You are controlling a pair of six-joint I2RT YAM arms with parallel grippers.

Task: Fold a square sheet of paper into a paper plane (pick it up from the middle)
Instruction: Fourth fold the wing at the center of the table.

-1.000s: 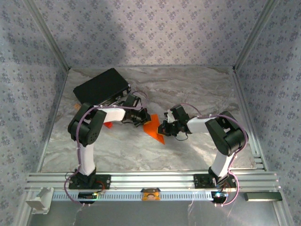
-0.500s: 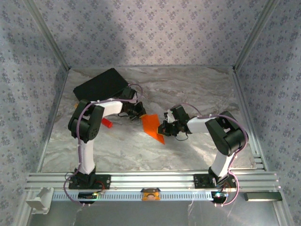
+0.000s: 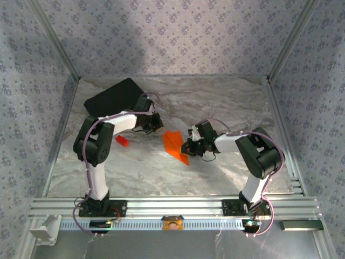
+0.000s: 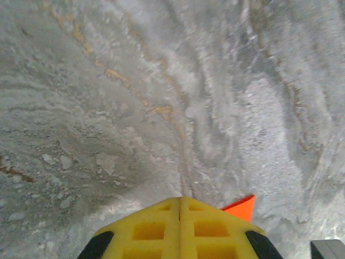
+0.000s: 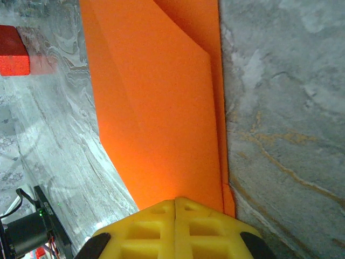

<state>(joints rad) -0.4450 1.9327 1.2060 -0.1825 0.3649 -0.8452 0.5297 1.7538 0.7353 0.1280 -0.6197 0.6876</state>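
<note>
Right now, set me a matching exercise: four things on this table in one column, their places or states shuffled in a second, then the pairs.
Things:
1. orange paper
2. red block
3. black case
4. left gripper

Places or states:
A. far left corner of the table
B. mid-table, partly folded, meeting the shut right gripper
C. shut, above bare marble
D. left of the paper, beside the left arm

Pairs: 1-B, 2-D, 3-A, 4-C
</note>
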